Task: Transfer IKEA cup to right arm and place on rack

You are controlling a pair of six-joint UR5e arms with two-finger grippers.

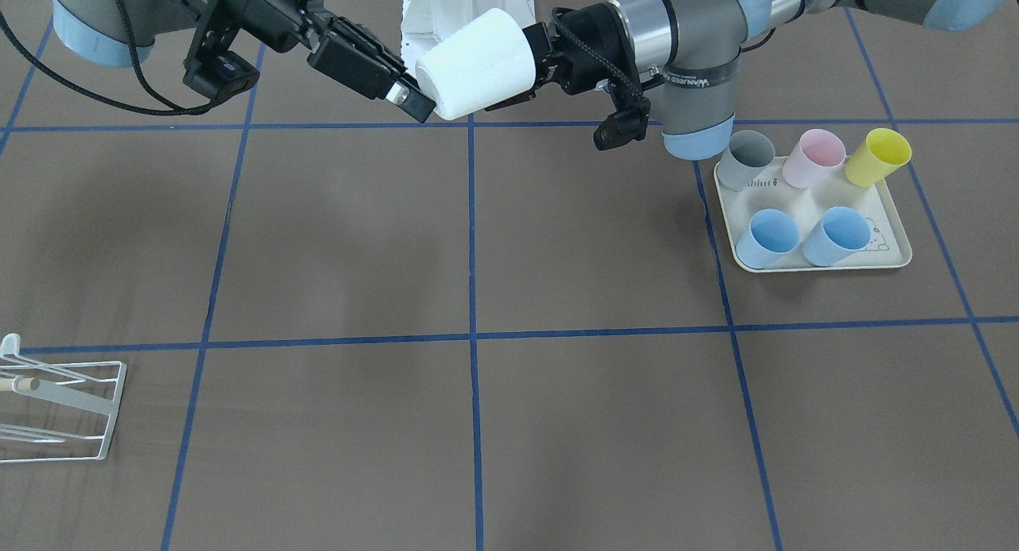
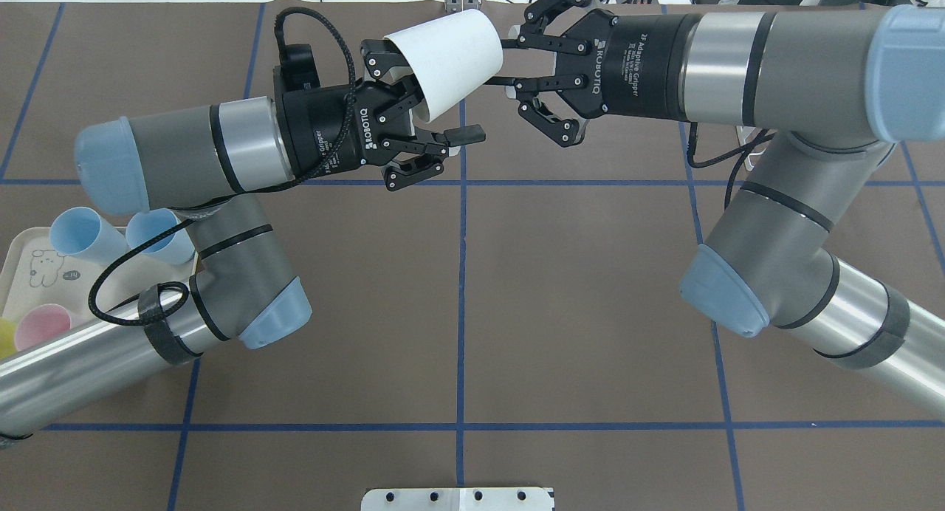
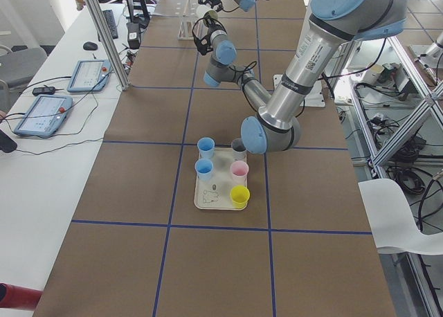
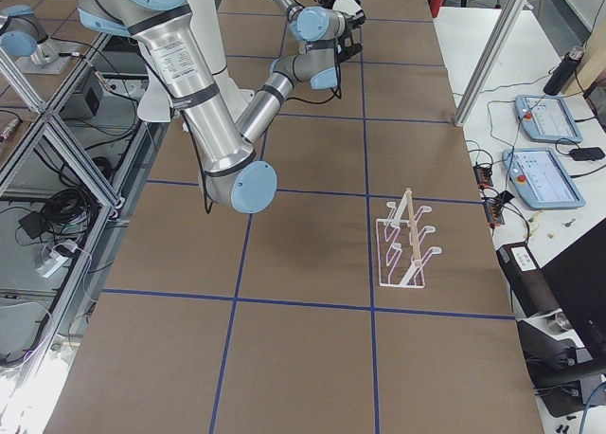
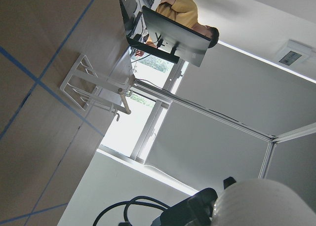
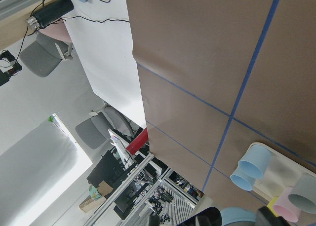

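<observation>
Well apart from the rack, the white cup hangs in the air between two arms.
Its wide end sits between the widely spread fingers of the left gripper, which are still closing on it from both sides. The right gripper reaches its narrow end from the rack's side, fingers set closer together, though whether they clamp it cannot be told. The cup lies tilted, above the brown table. Beyond it from the rack, a cream tray carries five coloured cups.
</observation>
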